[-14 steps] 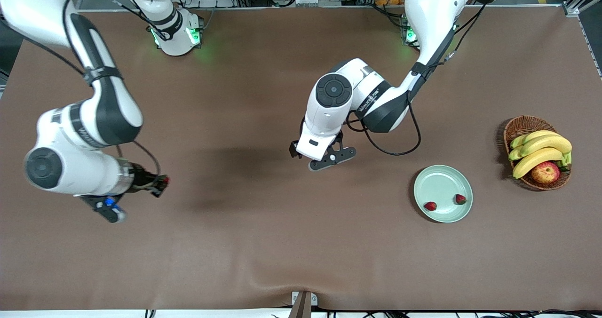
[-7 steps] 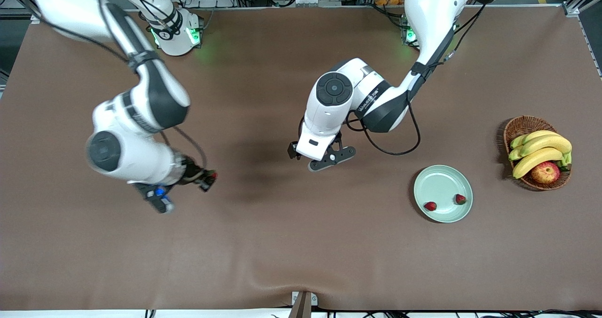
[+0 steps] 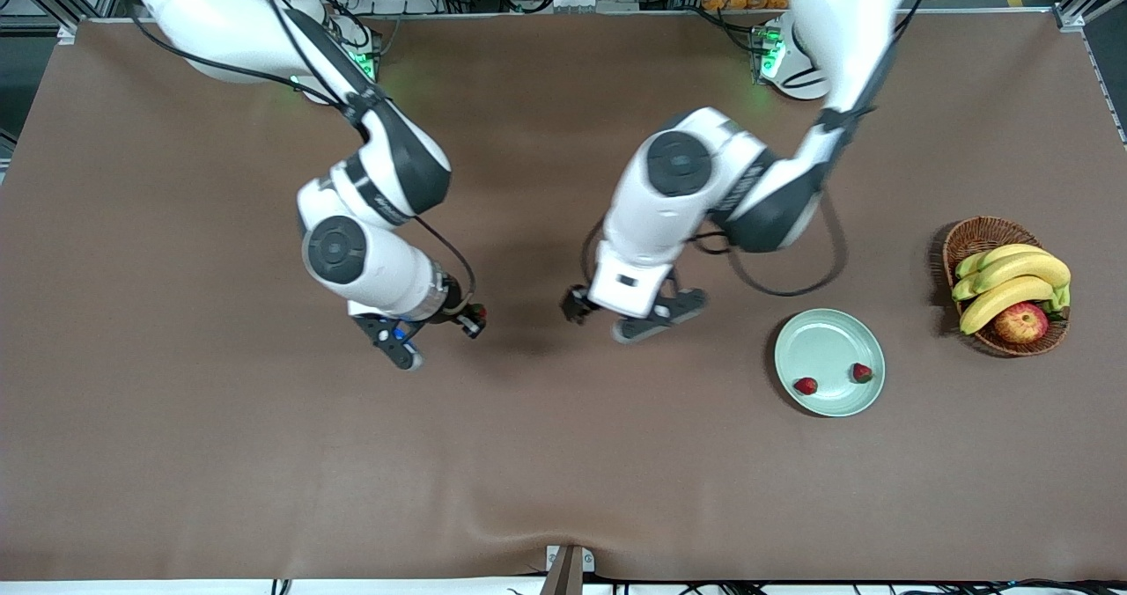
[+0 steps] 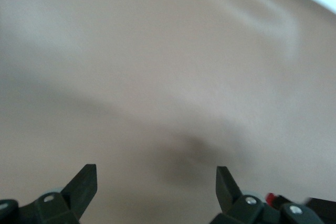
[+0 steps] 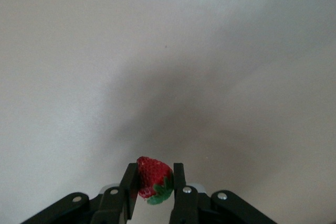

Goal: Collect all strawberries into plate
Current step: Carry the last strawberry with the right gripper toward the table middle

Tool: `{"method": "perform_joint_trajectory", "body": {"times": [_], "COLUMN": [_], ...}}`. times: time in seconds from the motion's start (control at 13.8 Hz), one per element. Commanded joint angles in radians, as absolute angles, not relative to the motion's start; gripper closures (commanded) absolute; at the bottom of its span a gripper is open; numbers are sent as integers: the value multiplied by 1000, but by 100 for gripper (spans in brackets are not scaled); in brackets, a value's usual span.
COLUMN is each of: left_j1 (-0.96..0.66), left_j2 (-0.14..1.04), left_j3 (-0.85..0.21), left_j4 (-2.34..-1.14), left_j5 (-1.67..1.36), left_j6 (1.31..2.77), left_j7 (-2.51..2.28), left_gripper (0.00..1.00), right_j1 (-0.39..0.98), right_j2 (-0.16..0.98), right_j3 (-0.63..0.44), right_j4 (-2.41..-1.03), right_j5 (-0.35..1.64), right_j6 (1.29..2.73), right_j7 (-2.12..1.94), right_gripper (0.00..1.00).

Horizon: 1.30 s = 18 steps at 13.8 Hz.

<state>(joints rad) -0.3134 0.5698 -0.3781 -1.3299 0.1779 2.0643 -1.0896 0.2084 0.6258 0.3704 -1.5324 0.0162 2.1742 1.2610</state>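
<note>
Right gripper (image 3: pixel 472 318) clamps a strawberry (image 5: pixel 153 180) above bare table (image 3: pixel 220 454), well apart from the plate (image 3: pixel 823 340); left gripper (image 3: pixel 616 313) hangs spread wide, nearer the plate.

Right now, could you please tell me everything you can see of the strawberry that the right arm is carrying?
The strawberry is small and red with a bumpy, seeded skin and a dark green leafy cap at one end. The right end effector is shut on it, one finger pressing each side, with the cap turned toward the wrist camera. It is whole and held up in the air over bare brown table, near the middle. Nothing else touches it. From the front camera it shows only as a red speck at the fingertips.
</note>
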Motion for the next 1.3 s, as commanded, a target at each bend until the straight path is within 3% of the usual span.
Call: {"method": "perform_joint_trajectory", "body": {"times": [0.0, 0.14, 0.87, 1.01, 1.08, 1.16, 1.23], "left_j1": [-288, -281, -296, -296, -296, -296, -296], "left_j2": [494, 483, 531, 535, 538, 538, 538], "left_j3": [-374, -376, -380, -380, -380, -380, -380], "left_j4": [-1359, -1359, -1354, -1353, -1353, -1353, -1353], "left_j5": [189, 221, 190, 186, 186, 186, 184], "left_j6": [1941, 1837, 1842, 1845, 1847, 1850, 1850], "left_j7": [-891, -714, -701, -703, -703, -704, -706], "left_gripper": [0, 0, 0, 0, 0, 0, 0], "right_j1": [282, 320, 480, 489, 485, 477, 476], "right_j2": [663, 689, 787, 795, 793, 790, 784], "right_j3": [348, 345, 267, 250, 250, 250, 252], "right_j4": [-1552, -1555, -1574, -1574, -1572, -1568, -1562], "right_j5": [-27, -72, -83, -81, -80, -78, -74], "right_j6": [2253, 2287, 2414, 2416, 2408, 2404, 2399], "right_j7": [1374, 1442, 1534, 1534, 1535, 1536, 1531], "right_gripper": [100, 100, 100, 75, 36, 8, 0]}}
